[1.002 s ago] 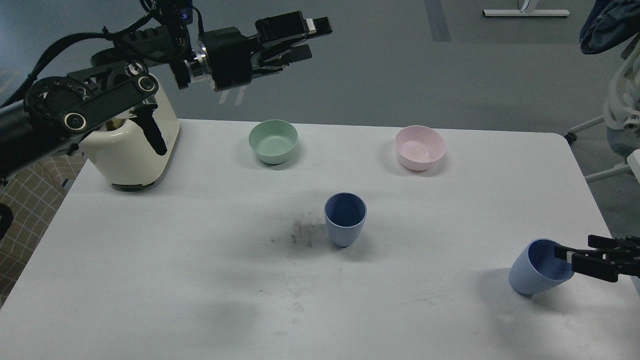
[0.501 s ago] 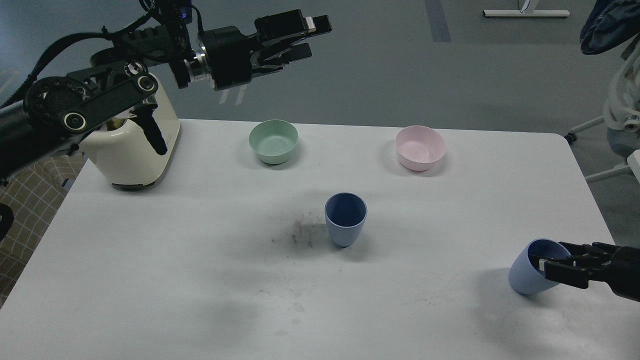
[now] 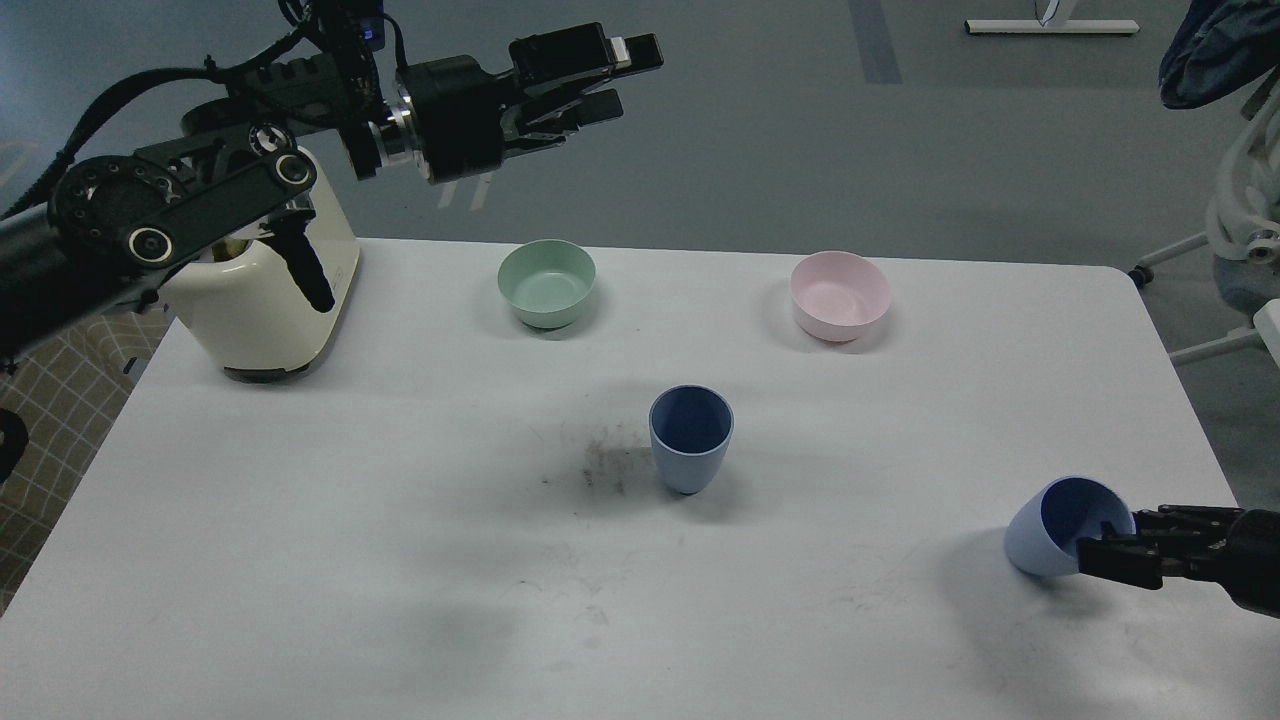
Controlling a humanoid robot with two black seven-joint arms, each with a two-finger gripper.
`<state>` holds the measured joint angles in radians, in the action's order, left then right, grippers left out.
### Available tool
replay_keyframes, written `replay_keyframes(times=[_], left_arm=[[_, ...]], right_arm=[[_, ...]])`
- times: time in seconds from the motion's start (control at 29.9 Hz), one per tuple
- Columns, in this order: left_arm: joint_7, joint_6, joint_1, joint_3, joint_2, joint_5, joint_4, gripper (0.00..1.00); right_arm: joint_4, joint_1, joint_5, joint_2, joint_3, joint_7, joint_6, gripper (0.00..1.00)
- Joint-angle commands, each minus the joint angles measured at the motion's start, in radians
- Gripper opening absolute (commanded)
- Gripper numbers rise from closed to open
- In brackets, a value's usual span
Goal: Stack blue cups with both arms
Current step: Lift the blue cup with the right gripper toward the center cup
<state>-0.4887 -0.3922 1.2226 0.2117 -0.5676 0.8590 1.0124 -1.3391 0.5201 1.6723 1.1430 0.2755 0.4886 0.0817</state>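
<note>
Cups are the two blue things on the white bench (image 3: 300, 560). Nearest, at the right front, the tilted cup (image 3: 1062, 525) leans with its mouth turned toward the right and its narrow base low on the left; whether the base touches the bench cannot be told. The right end effector (image 3: 1118, 548) comes in from the right edge and is closed on that cup's rim, with one dark finger (image 3: 1118, 564) along the lower outside of the rim and another reaching into the mouth. Further in, near the middle of the bench, the upright cup (image 3: 690, 438) stands on its base, mouth up, well apart from the tilted one, with a patch of dark smudges (image 3: 605, 465) just to its left. Beyond it, near the far edge, a green bowl (image 3: 546, 282) sits to the left and a pink bowl (image 3: 839, 294) to the right, both upright and apart from each other. At the far left corner stands a cream appliance (image 3: 262, 300), partly hidden by the left arm (image 3: 160, 215). The left end effector (image 3: 600, 75) hangs high above the far edge, pointing right, its fingers almost fully open and holding nothing.
</note>
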Motion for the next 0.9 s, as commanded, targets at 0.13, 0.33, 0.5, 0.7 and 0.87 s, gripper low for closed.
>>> replay_keyframes(times=[0.13, 0.33, 0.5, 0.7, 0.87], left_arm=[[0.001, 0.001, 0.000, 0.000, 0.003, 0.000, 0.000, 0.96], [0.001, 0.000, 0.000, 0.000, 0.006, 0.000, 0.000, 0.96], [0.001, 0.000, 0.000, 0.000, 0.011, 0.000, 0.000, 0.96], [0.001, 0.000, 0.000, 0.000, 0.020, 0.002, -0.003, 0.96], [0.001, 0.000, -0.002, 0.000, 0.021, 0.002, -0.009, 0.96]], right_arm=[[-0.044, 0.053, 0.017, 0.066, 0.014, 0.000, 0.007, 0.00], [-0.098, 0.197, 0.018, 0.102, 0.013, 0.000, 0.067, 0.00], [-0.095, 0.352, 0.020, 0.101, 0.010, 0.000, 0.182, 0.00], [-0.087, 0.518, 0.024, 0.015, 0.005, 0.000, 0.334, 0.00], [-0.052, 0.636, 0.043, -0.077, -0.028, 0.000, 0.403, 0.00]])
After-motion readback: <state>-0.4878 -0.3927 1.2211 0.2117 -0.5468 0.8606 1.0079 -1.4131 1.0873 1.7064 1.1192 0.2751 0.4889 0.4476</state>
